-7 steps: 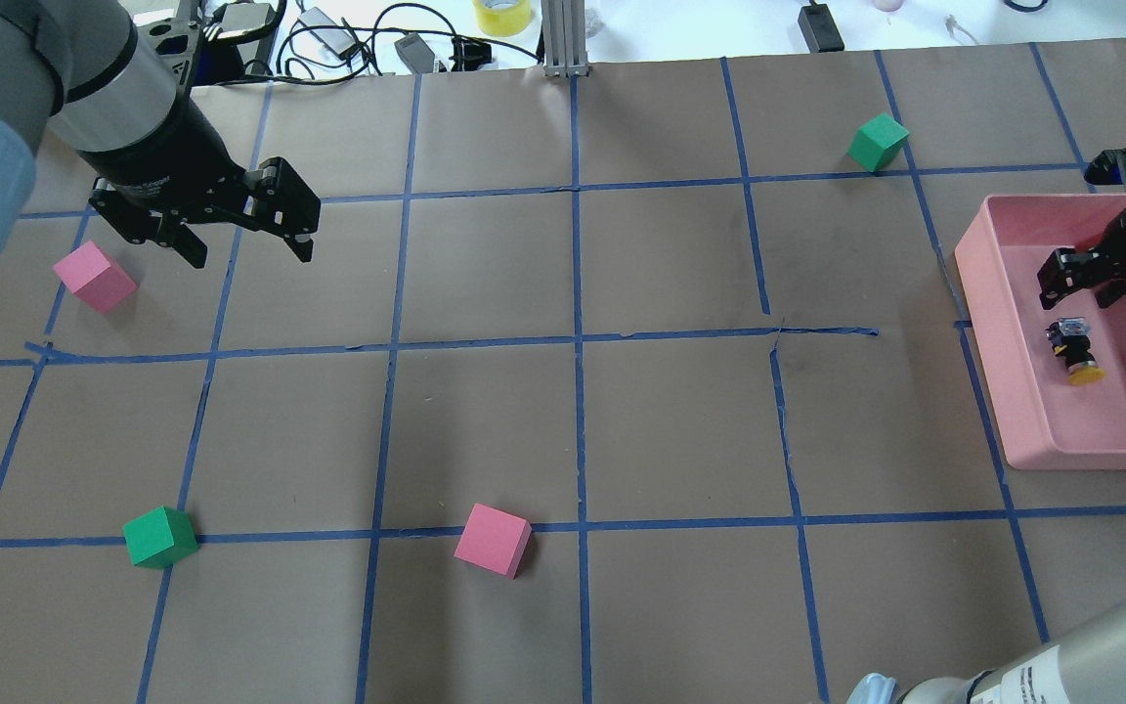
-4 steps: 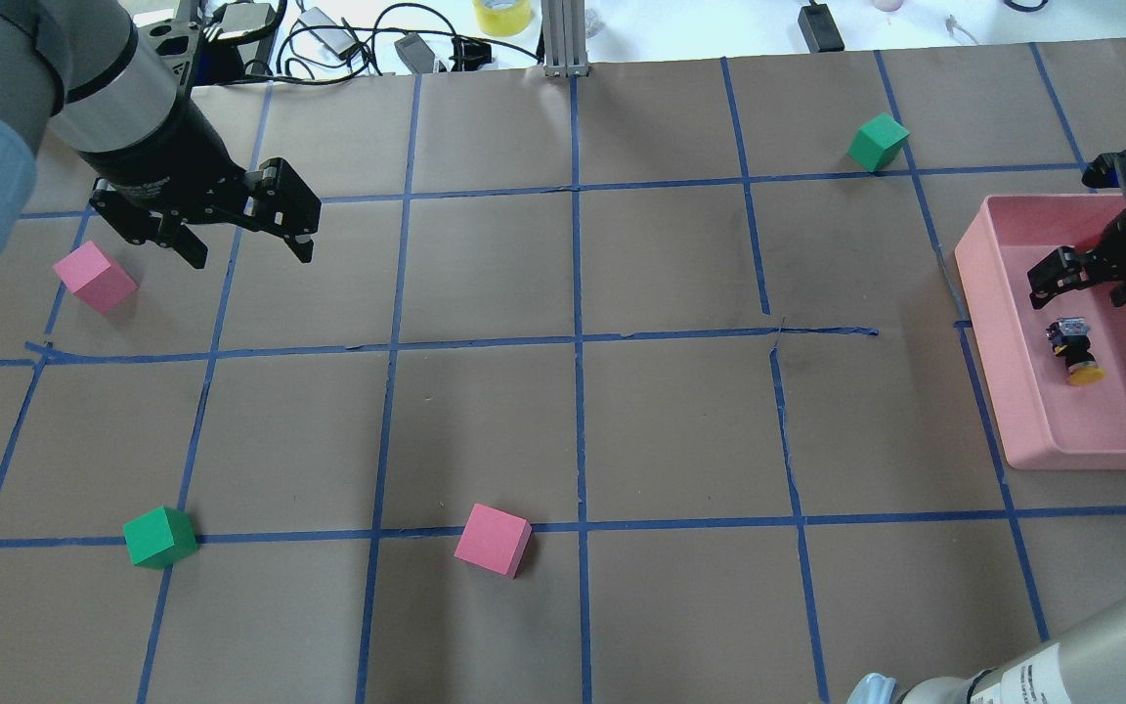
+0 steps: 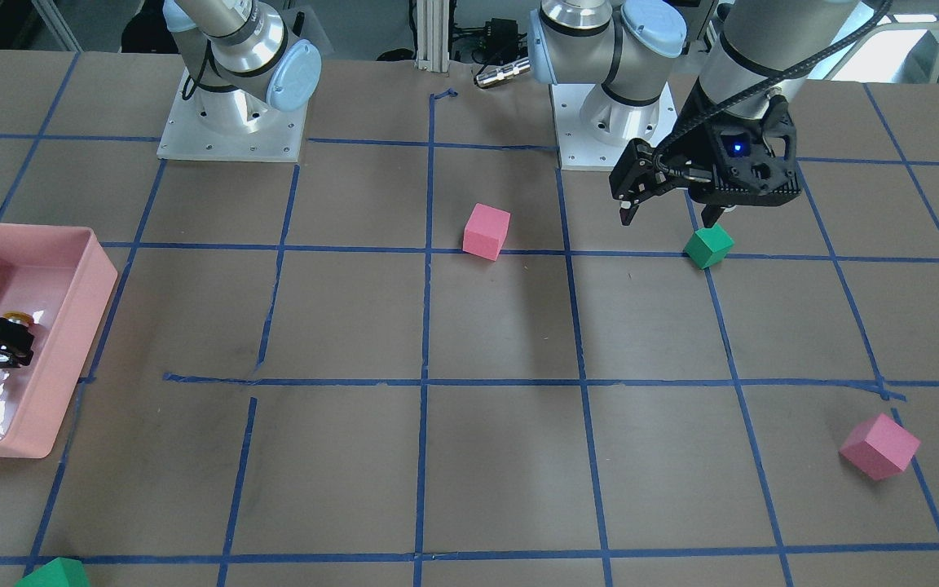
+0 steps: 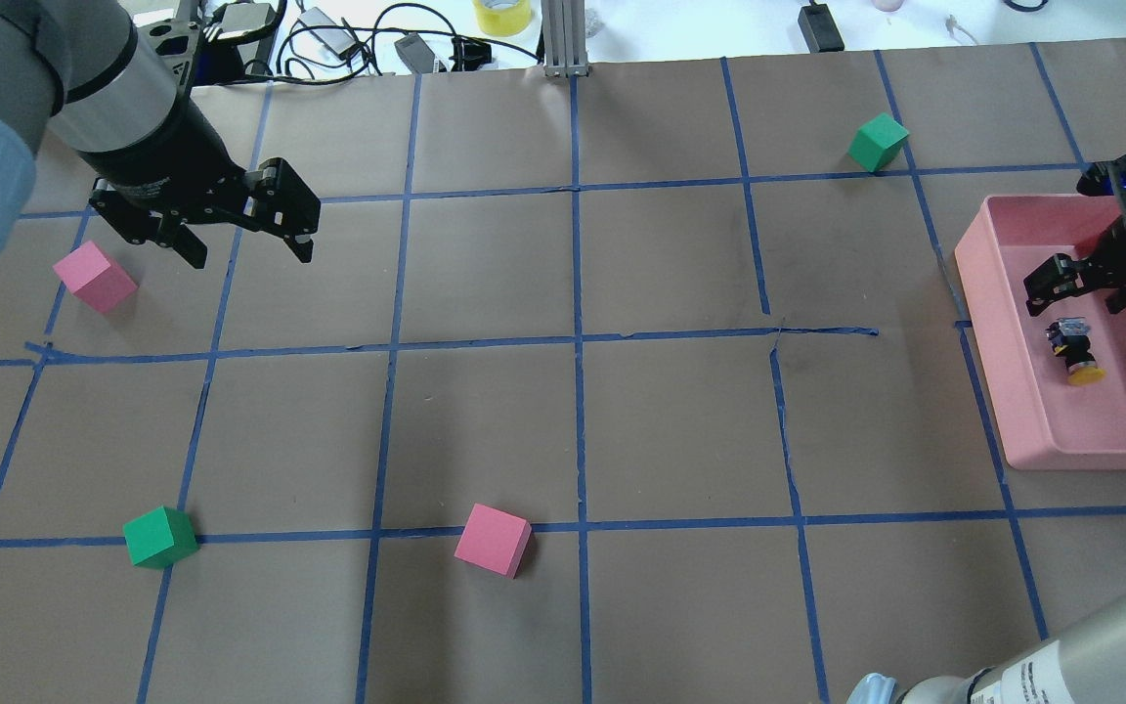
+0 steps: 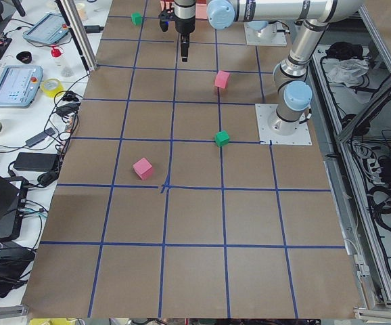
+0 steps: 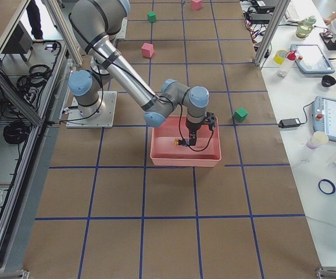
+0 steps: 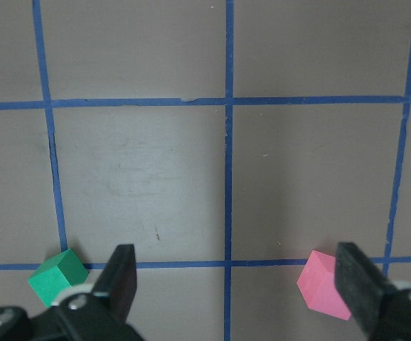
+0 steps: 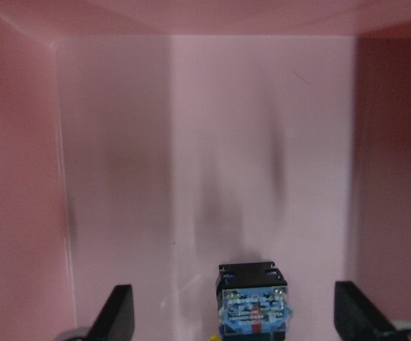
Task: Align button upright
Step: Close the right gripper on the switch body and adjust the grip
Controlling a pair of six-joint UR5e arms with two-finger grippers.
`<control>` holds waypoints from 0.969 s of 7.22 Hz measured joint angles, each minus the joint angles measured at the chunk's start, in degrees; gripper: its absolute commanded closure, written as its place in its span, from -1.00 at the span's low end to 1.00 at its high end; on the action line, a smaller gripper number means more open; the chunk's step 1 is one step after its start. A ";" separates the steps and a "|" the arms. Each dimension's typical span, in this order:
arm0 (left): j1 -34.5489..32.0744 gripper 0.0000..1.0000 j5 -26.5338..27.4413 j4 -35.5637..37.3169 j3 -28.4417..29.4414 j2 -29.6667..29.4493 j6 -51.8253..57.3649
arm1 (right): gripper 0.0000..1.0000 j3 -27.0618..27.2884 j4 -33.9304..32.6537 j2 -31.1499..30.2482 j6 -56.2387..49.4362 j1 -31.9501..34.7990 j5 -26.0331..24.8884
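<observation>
The right gripper [image 4: 1083, 293] is still edging sideways inside the pink tray [image 4: 988, 342], fingers spread wide, hovering just beside the button [image 4: 1073, 350]. The button is lying on its side on the tray's floor, its yellow cap pointing away from that gripper and its silvery base facing it. The left gripper [image 4: 248, 252] is hanging open, well apart from the tray.

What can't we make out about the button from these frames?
- Cap of the button: cut off by the bottom edge in the right wrist view.
- Its body: mostly behind the right gripper in the front-facing view; only some yellow and some of its silvery base show.
- Its tilt: too small under the gripper to read in the exterior right view.
</observation>
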 measured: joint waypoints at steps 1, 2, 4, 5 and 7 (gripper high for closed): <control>0.00 -1.00 -0.04 0.02 0.00 -0.04 -0.02 | -1.00 0.02 0.00 0.43 0.00 0.00 0.06; 0.00 -1.00 -0.05 0.03 0.00 -0.04 -0.02 | -1.00 0.04 0.00 0.71 -0.01 -0.03 0.09; 0.00 -1.00 -0.06 0.03 0.00 -0.04 -0.03 | -1.00 0.57 0.05 0.90 0.05 -0.12 0.05; 0.00 -1.00 -0.06 0.03 -0.06 -0.04 -0.03 | -1.00 1.12 0.07 0.90 0.07 -0.22 0.05; 0.00 -1.00 -0.06 0.03 -0.14 0.01 -0.03 | -1.00 1.95 0.13 0.87 0.02 -0.38 0.00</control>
